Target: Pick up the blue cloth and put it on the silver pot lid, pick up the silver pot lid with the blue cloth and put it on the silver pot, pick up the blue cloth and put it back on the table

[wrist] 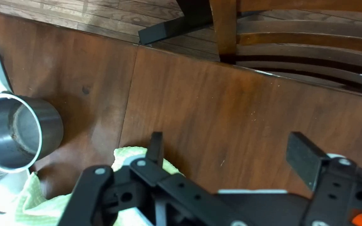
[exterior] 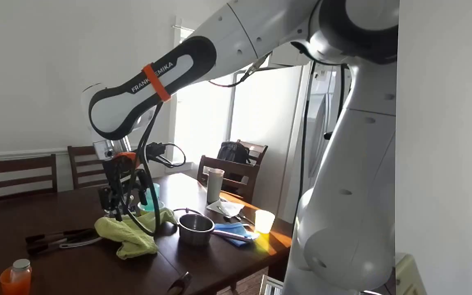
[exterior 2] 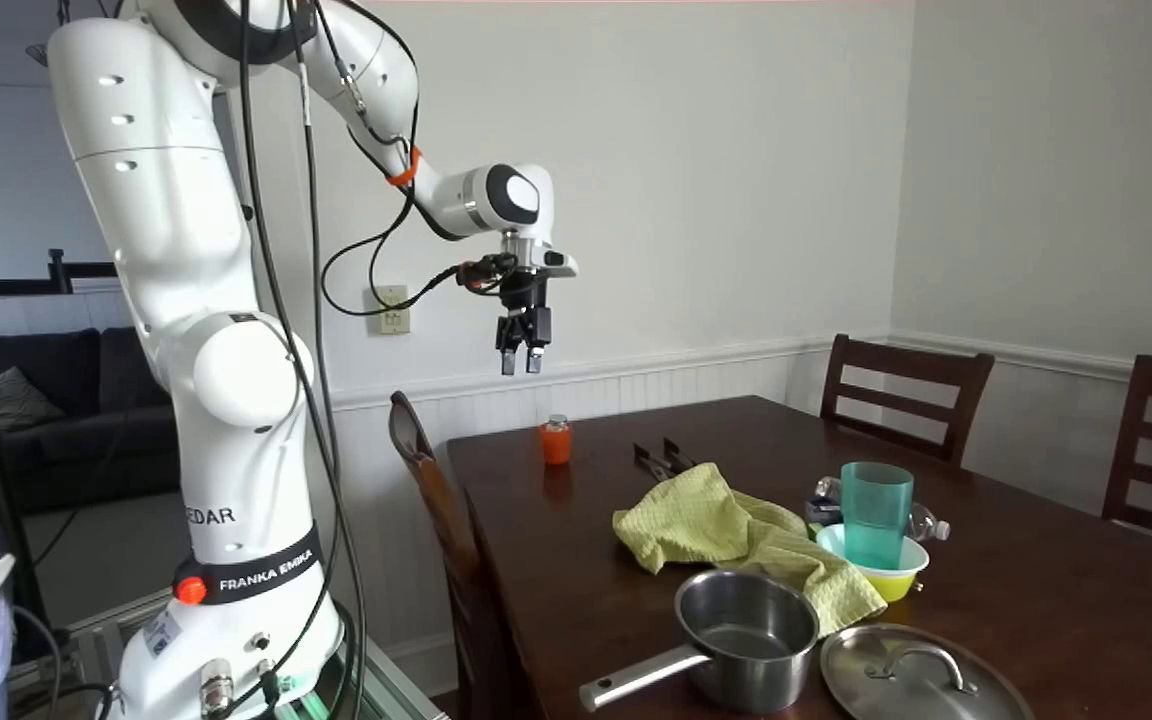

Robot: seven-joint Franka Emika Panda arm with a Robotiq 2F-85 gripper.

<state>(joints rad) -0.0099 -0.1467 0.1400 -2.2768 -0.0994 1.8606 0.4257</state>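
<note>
The blue cloth (exterior: 232, 228) lies on the table (exterior: 76, 268), just right of the silver pot (exterior: 195, 237) in an exterior view, with the pot's handle (exterior: 236, 236) crossing over it — I can't judge the cloth's long axis past that. My gripper (wrist: 226, 147) hangs well left of it there, fingers (wrist: 303, 161) spread wide and nothing between them, so I'd expect to travel right, beyond the green towel (exterior: 131, 235) and the pot, then come down beside the handle. The silver pot lid (exterior 2: 906, 692) sits beside the pot.
</note>
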